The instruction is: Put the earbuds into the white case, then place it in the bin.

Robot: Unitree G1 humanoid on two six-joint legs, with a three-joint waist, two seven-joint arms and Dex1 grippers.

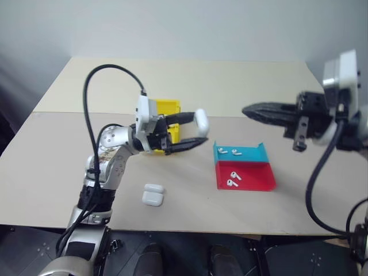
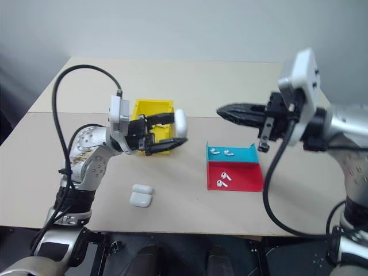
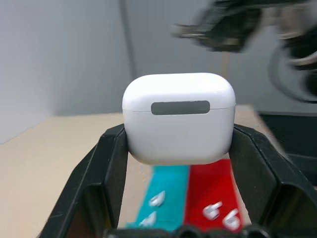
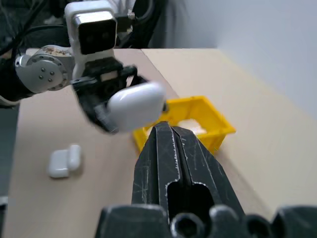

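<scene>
The left gripper (image 1: 192,131) clamps the closed case (image 3: 178,117) between wide-set fingers — held above the table; the right gripper (image 1: 248,109) is pressed shut — empty.

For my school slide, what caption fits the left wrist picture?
Left hand grips the closed white case above the red-and-blue tray holding four earbuds.

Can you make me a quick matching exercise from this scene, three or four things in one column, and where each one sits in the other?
Things:
1. white case
2. earbuds
3. second white case
4. bin

Places:
A. lying open on the table
B. behind the left gripper
C. in the red-and-blue tray
D. held in the left gripper

Pairs: 1-D, 2-C, 3-A, 4-B
</scene>
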